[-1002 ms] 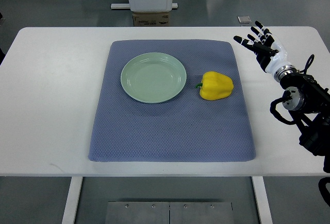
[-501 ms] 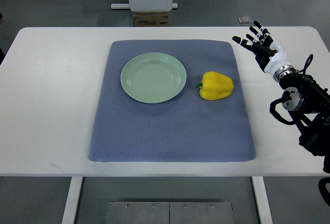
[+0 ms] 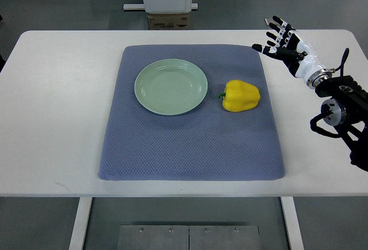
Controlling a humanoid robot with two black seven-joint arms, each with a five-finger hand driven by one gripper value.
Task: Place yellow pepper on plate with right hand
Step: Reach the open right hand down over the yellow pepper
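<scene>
Currently right hand [image 3: 286,43] is held fingers spread, empty, over table's [image 3: 57,118] far-right corner; yellow pepper [image 3: 241,96] is lying just beside plate [image 3: 171,86] on mat [image 3: 190,146].

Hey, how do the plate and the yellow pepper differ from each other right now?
The plate is pale green, flat and round; the yellow pepper is bright yellow, lumpy and bulges upward. The plate covers more cloth than the pepper. The plate lies to the left, the pepper to its right, apart. Both rest on the blue mat, untouched.
</scene>
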